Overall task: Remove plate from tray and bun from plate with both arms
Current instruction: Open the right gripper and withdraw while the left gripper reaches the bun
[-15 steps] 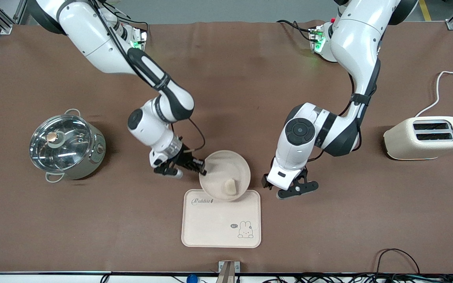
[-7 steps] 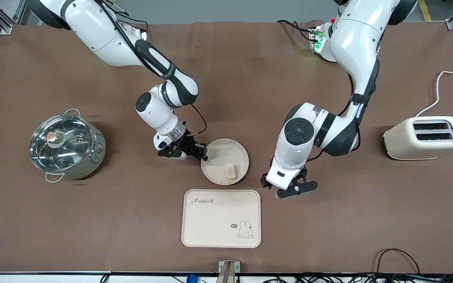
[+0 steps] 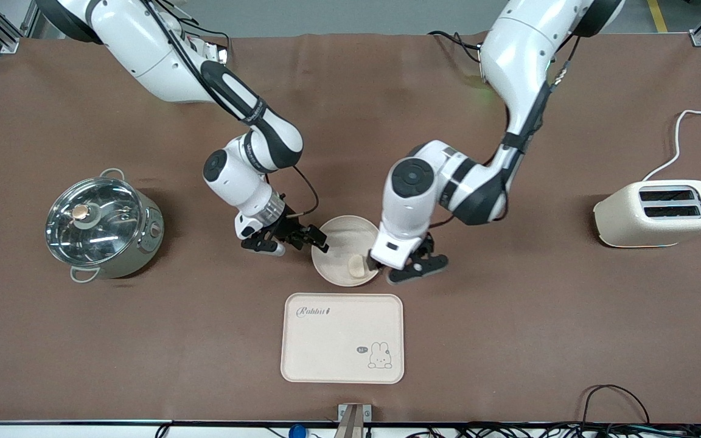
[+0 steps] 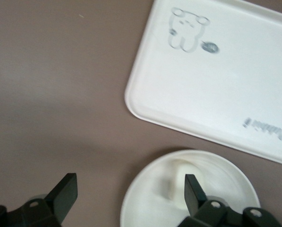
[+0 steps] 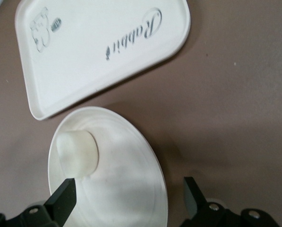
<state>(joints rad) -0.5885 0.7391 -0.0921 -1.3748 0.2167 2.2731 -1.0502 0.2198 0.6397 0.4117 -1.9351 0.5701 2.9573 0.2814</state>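
Observation:
The round cream plate [image 3: 341, 237] lies flat on the brown table, just farther from the front camera than the rabbit tray [image 3: 338, 340]. The small pale bun [image 3: 356, 266] lies on the plate, near its tray-side rim. My right gripper [image 3: 289, 240] is open and empty beside the plate's rim toward the right arm's end. My left gripper [image 3: 408, 267] is open and empty at the plate's rim toward the left arm's end, one finger close to the bun. The left wrist view shows the plate [image 4: 145, 203] and bun [image 4: 175, 184]. The right wrist view shows the plate [image 5: 126, 161] and bun [image 5: 77, 153].
A steel pot with a glass lid [image 3: 104, 228] stands toward the right arm's end. A cream toaster [image 3: 658, 213] with a white cord stands toward the left arm's end. The tray also shows in the left wrist view [image 4: 216, 85] and the right wrist view [image 5: 98, 52].
The plate with the bun went from tilted over the tray's edge to flat on the table. My right gripper let go of its rim. My left arm swung in to the plate.

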